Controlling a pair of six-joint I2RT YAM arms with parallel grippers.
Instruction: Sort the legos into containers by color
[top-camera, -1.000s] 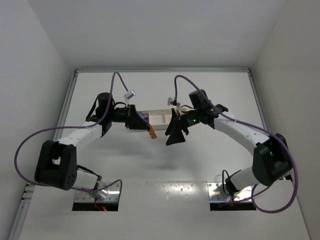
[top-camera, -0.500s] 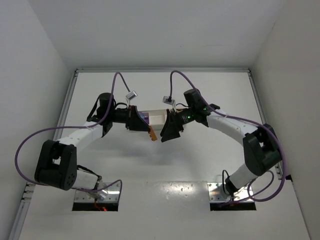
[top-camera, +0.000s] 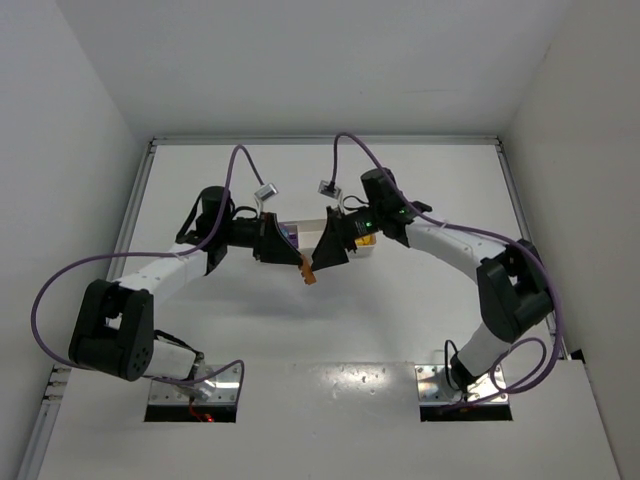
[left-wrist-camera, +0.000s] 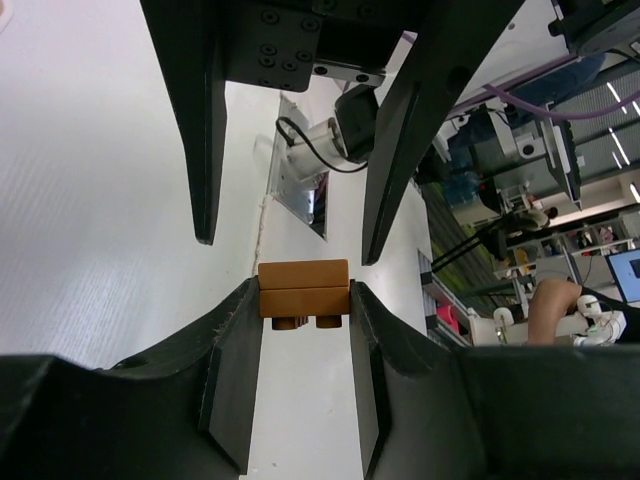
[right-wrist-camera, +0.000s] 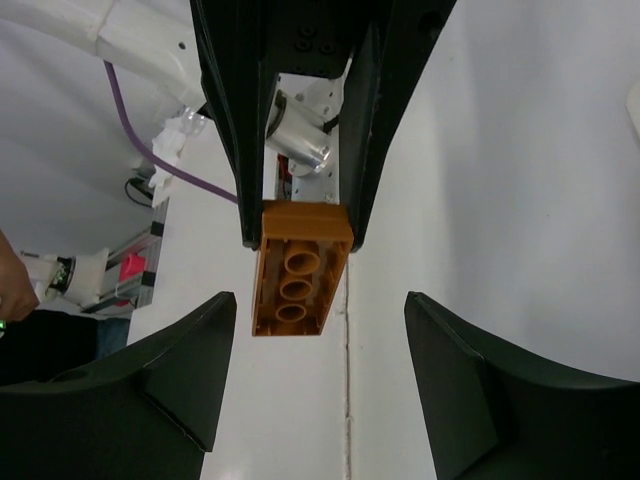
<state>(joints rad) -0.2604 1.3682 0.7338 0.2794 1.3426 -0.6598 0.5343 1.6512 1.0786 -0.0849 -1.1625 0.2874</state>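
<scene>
From above: pinching a brown lego (top-camera: 309, 274) in the left claw (top-camera: 303, 264), over the tabletop (top-camera: 330, 330) just in front of the white tray (top-camera: 312, 225), mostly hidden behind both arms; right claw (top-camera: 324, 258) spread wide, just beside. From the left wrist: gripped on both flanks, facing two parted black fingers (left-wrist-camera: 203, 125). From the right wrist: underside tubes showing, between spread tips, touching neither.

White table (top-camera: 330, 335) boxed in by plain white walls (top-camera: 300, 60) under even light
</scene>
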